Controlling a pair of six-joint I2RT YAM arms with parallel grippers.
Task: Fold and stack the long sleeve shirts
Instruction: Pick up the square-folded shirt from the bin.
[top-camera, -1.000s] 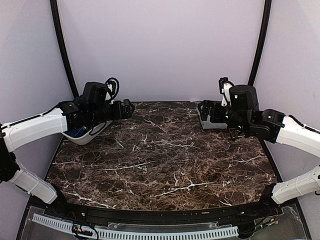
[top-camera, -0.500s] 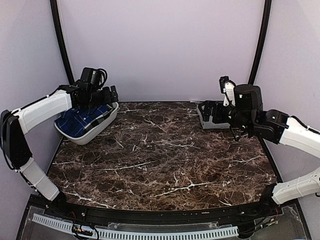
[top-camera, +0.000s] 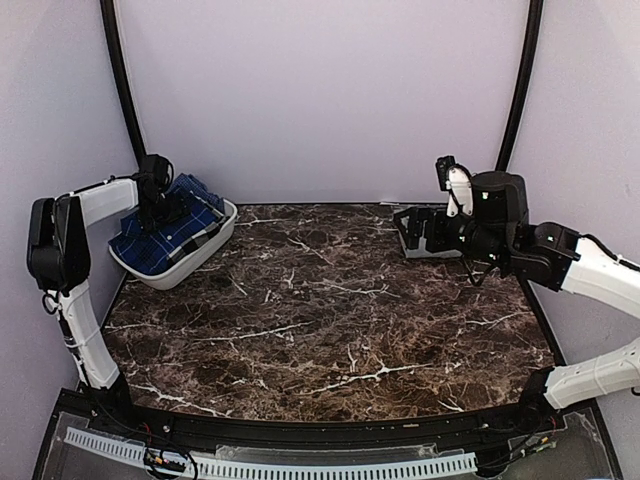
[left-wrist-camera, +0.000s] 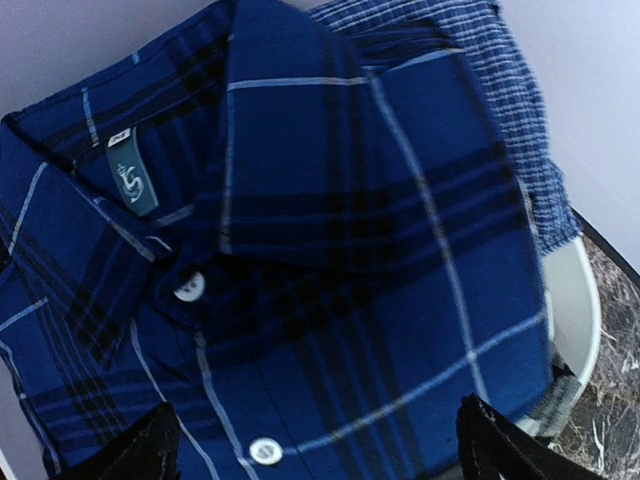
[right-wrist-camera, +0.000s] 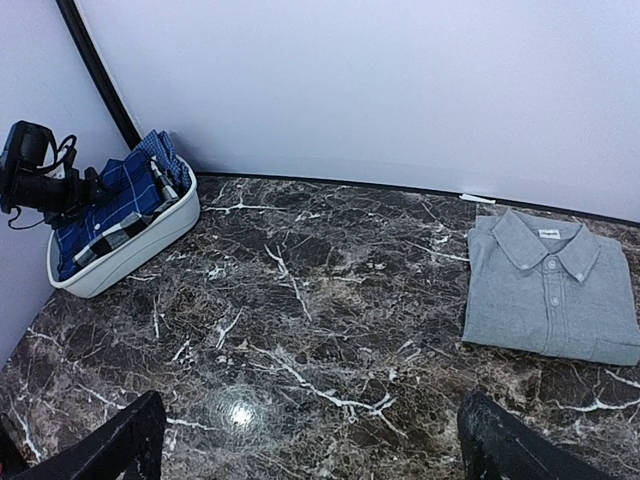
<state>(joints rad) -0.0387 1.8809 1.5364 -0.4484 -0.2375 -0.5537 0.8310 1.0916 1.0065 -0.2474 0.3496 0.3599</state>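
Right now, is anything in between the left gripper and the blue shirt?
No, nothing visible. The left gripper hangs open just above the blue shirt in the basket, with only cloth between its fingers.

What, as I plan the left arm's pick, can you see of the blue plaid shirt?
The blue plaid shirt is royal-blue woven cloth with black bands and thin white lines. It lies folded, collar up, in a white tub at the far left corner of the table. A teal neck label and two white buttons show. The left gripper hovers open over it; contact is unclear.
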